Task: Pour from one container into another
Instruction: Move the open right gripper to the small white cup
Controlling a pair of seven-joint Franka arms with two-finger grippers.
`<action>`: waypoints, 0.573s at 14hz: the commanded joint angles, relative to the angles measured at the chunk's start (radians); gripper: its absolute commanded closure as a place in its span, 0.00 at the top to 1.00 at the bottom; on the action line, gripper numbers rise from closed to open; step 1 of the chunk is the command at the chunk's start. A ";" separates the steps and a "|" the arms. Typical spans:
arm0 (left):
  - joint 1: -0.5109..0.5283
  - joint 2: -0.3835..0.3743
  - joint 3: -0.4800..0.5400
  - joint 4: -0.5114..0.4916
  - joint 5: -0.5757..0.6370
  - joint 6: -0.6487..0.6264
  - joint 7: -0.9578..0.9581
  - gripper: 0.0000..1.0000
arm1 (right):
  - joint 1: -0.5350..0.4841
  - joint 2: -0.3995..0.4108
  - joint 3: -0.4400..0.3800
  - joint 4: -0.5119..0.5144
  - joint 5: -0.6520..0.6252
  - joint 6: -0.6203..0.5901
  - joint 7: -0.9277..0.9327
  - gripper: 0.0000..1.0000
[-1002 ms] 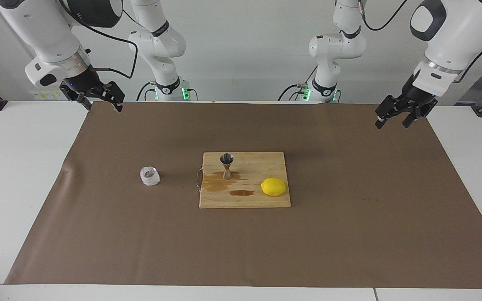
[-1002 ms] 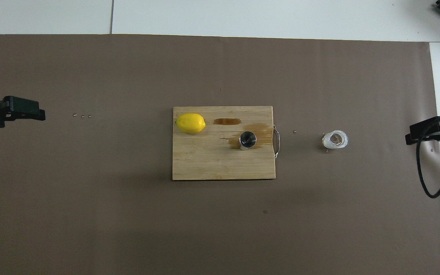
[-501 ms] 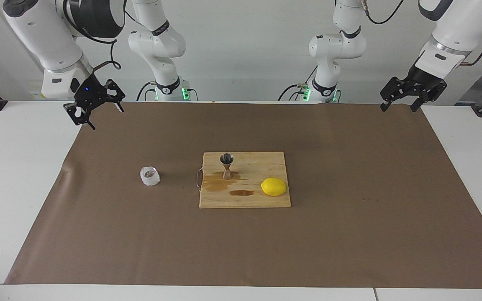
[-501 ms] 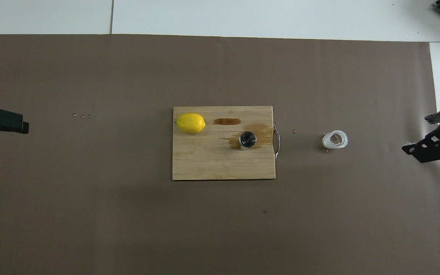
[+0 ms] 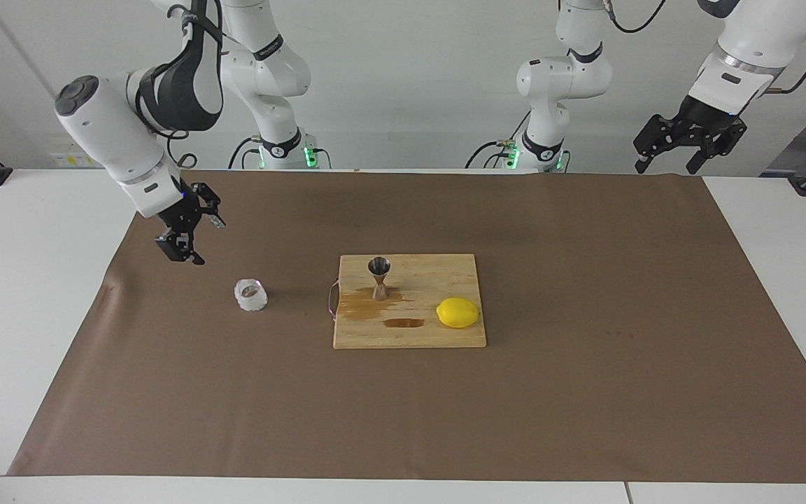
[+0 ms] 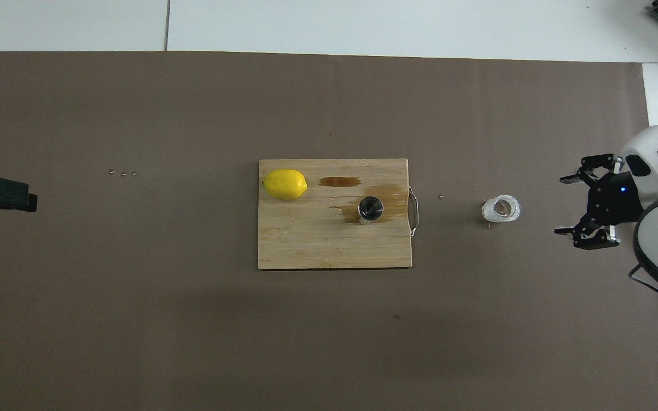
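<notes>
- We see the right gripper (image 5: 189,236) in the air over the brown mat (image 5: 585,392), jaws spread wide and empty, beside the glass cup (image 5: 250,295) on its right-arm side and not touching it.
- The glass cup stands upright on the mat, between this gripper and the cutting board (image 5: 445,339). Its faceted wall is clear; we cannot tell how much liquid it holds.
- The steel jigger (image 5: 379,277) stands upright on the board, at the edge nearest the cup, well apart from the right gripper. Its upper cone looks dark inside; we cannot tell the fill level.
- Brown wet patches (image 5: 364,306) lie on the board around the jigger's foot.
- A lemon (image 5: 457,312) rests on the board toward the left arm's end.
- The left gripper (image 5: 679,145) waits, raised over the mat's left-arm end, jaws open, holding nothing.
</notes>
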State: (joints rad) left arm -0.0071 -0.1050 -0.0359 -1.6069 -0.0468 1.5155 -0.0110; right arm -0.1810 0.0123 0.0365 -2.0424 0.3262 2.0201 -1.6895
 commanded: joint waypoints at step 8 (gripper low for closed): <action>0.001 -0.035 -0.012 -0.067 0.018 0.040 0.009 1.00 | -0.060 0.195 0.006 -0.025 0.319 0.072 -0.301 1.00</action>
State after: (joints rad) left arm -0.0067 -0.1058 -0.0409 -1.6300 -0.0467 1.5344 -0.0105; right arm -0.2306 0.1814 0.0340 -2.0491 0.5905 2.0523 -1.9355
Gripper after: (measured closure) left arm 0.000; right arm 0.000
